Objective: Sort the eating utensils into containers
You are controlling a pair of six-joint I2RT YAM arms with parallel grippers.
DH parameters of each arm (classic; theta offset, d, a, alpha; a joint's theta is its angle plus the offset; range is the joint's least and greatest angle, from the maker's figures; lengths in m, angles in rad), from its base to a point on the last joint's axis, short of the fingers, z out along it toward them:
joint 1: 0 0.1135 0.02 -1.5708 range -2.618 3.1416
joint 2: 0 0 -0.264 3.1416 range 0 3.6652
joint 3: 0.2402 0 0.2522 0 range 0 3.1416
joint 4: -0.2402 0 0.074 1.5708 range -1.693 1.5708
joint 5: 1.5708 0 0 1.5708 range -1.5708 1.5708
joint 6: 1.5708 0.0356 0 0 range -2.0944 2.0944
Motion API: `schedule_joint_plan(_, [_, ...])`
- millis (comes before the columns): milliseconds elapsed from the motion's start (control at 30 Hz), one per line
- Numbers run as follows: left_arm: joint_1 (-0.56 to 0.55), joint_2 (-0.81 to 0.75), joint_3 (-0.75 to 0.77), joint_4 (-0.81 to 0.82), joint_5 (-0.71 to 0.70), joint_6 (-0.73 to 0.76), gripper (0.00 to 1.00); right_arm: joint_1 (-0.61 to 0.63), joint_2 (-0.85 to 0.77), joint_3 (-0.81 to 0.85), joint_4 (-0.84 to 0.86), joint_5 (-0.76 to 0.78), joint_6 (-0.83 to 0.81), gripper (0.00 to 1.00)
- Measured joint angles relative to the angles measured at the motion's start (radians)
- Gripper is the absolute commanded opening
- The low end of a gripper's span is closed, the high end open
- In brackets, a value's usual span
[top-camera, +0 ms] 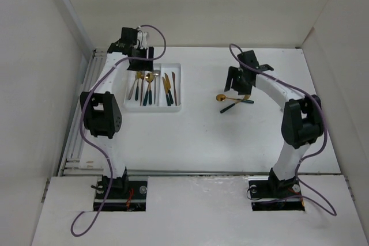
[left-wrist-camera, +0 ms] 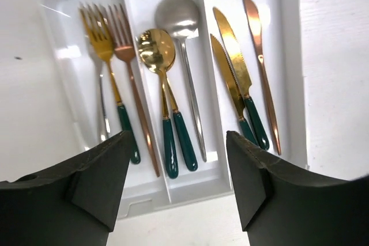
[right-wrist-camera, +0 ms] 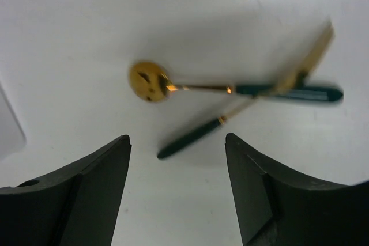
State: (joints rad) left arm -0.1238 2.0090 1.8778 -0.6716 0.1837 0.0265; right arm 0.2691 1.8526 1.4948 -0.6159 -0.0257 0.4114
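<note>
The tray lies toward the far-left corner of the table, its long sides running from the far edge to the near edge. Each compartment takes one kind, which is the point of the sort. The forks are on the side nearest the left edge, the spoons in the middle and the knives on the other side. All heads point to the far edge. The left tool hangs over the tray, released and empty, its fingers spread wide.

Two pieces are not yet sorted. They lie in the far-right part of the table, well apart from the tray. One is a gold spoon with a green handle, and a second piece lies crossed over that handle. The right tool hovers above them, released, with nothing between its fingers. I judge it is lining up a pick. The crossing matters, since a grasp there could lift both, while the bowl end lies free.

The second piece's gold head is blurred in the right wrist view. It may be a knife, but I cannot tell. In the tray, the left tool's fingers cut off some handle ends, and a silver fork is partly covered by a gold one.
</note>
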Motion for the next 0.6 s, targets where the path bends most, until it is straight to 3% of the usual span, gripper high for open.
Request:
schedule_joint_plan(100, [0.000,-0.078,0.004,-0.004,-0.020,0.009,0.75,0.000,-0.109,-0.197,-0.009,0.076,0.160,0.72])
schedule_joint_plan(200, [0.000,-0.145,0.003,-0.007,-0.051,0.017,0.80,0.000,-0.193,-0.285,-0.012,0.143,0.325,0.71])
schedule_joint_plan(433, [-0.011,-0.208,0.000,-0.015,-0.103,0.025,0.80,0.002,-0.177,-0.269,0.025,0.256,0.555,0.66])
schedule_joint_plan(600, [-0.021,-0.208,-0.006,-0.021,-0.101,0.026,0.80,0.021,-0.092,-0.255,0.019,0.280,0.641,0.54])
